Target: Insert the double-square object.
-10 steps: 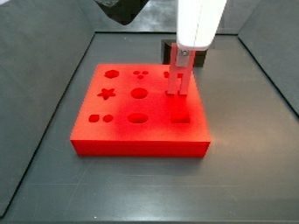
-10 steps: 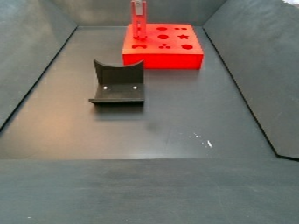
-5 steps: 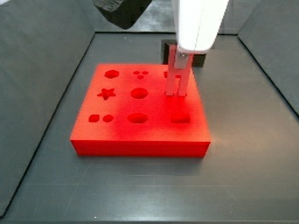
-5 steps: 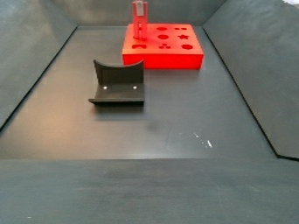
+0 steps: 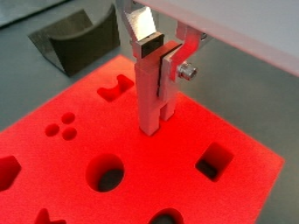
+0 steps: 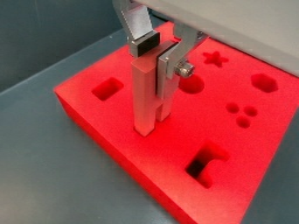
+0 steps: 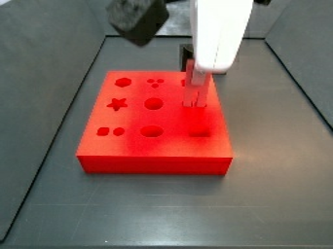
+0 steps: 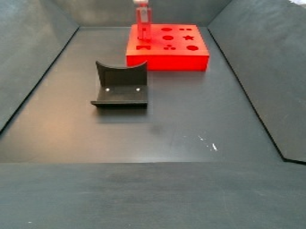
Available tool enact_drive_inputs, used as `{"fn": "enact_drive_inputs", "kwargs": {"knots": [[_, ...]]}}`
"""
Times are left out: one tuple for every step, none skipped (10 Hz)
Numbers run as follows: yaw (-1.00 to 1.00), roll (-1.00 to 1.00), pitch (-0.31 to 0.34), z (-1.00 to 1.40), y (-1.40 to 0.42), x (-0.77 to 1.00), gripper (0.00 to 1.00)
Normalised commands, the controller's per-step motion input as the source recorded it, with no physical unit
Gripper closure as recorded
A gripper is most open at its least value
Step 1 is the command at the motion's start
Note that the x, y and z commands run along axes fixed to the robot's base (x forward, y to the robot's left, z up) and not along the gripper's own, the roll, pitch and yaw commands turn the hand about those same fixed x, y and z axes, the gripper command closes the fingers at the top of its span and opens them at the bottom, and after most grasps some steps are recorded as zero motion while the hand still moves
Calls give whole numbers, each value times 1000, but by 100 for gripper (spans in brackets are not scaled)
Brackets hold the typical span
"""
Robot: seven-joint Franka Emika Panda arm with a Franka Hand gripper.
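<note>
Above block (image 6: 105, 122), end effector (image 6: 162, 54) gripping double-square object (image 6: 149, 96), lower tip hidden

A large flat red block (image 7: 156, 122) with shaped holes lies on the dark floor (image 8: 167, 134) toward the far end of the walled workspace, its top showing a star, a hexagon, round holes and square holes. Close to it, nearer the middle of the floor, sits a dark grey curved piece (image 8: 120, 85), also visible beyond the block in a wrist view (image 5: 76, 39).

Matt red plastic block (image 5: 233, 188), silver metal claw (image 5: 162, 54), dull dark floor (image 8: 167, 170).
</note>
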Motion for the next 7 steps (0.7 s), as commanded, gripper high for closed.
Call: {"fn": "enact_drive_inputs", "kwargs": {"knots": [[0,101,0,-471,0,80,100],[0,120,0,-483,-17,123,100],[0,180,26,-394,-51,194,100],[0,253,77,-320,-77,214,100],[-26,277,131,-323,-91,189,100],[-49,131,113,-180,0,103,100],[0,0,0,0,0,0,100]]}}
